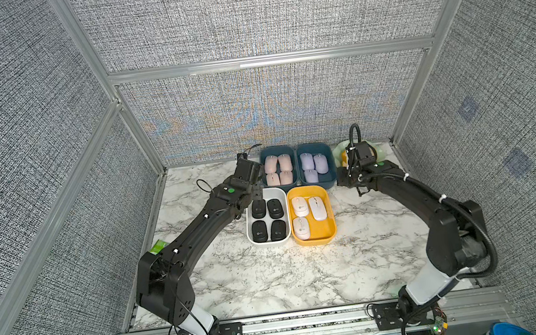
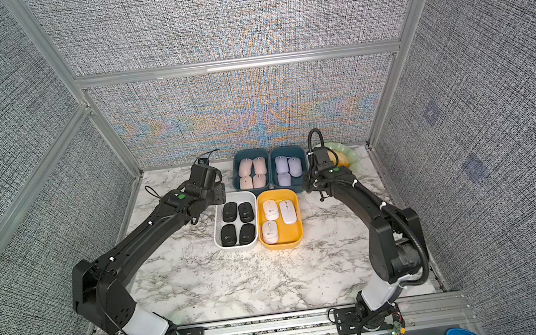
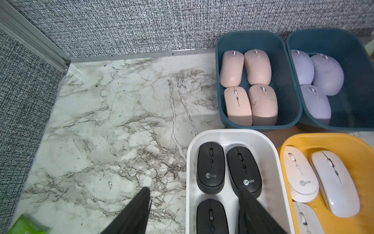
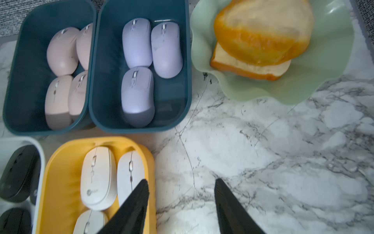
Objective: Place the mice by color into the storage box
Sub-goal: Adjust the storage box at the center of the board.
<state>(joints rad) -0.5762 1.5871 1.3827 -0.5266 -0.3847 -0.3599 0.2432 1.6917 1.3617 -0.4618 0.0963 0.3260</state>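
We judge sorting done: mice (image 1: 318, 208) sit in boxes (image 1: 315, 241) by color (none stray); left gripper (image 3: 194, 190) and right gripper (image 4: 181, 180) gape empty.

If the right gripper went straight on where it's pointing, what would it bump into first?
The right gripper would probably meet bare marble table first, beside the yellow box; depth is unclear.

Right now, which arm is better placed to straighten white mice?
Right: the right gripper hangs open at the yellow box rim, by the white mice; the left gripper is by black mice.
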